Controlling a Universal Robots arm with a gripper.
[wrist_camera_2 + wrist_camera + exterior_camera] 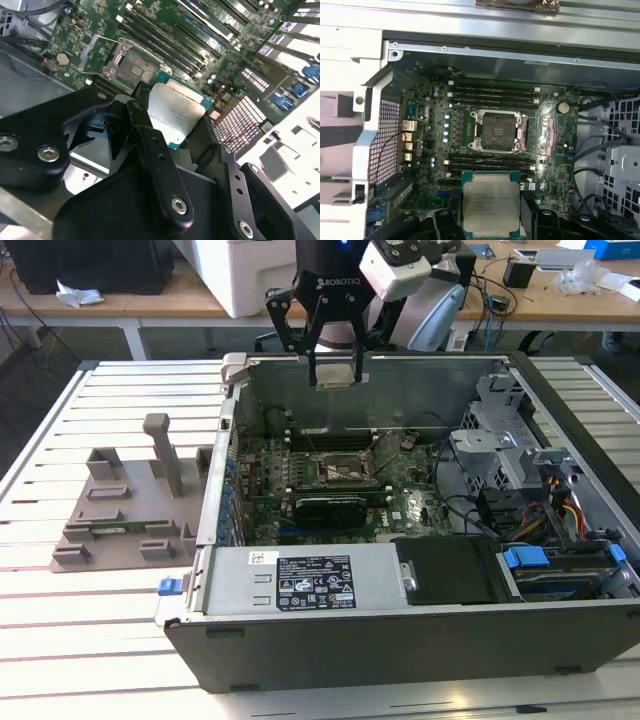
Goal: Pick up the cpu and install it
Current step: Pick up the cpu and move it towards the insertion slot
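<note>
The gripper (pixel 337 380) is clenched on the cpu (pixel 491 207), pinching it by two opposite edges with the metal top facing the wrist cameras. The grip looks narrow, so a slip or a twist in the fingers would leave the chip skewed.

The cpu hangs well above the socket (pixel 497 131), and in the exterior view it sits up near the case wall (pixel 400 362) rather than squarely over the socket. The socket lies open, its contact field bare. A tilted or rotated approach would likely bend contacts or seat the chip the wrong way round. I cannot tell from here whether its corner marks match the socket.

The hinged plate (pixel 551 135) lies folded out just beside the socket, and the fingers could catch it. Memory slots (pixel 492 92) flank the socket on two sides, leaving little room for the fingers. Cables (pixel 600 145) beyond the socket could snag the arm.
</note>
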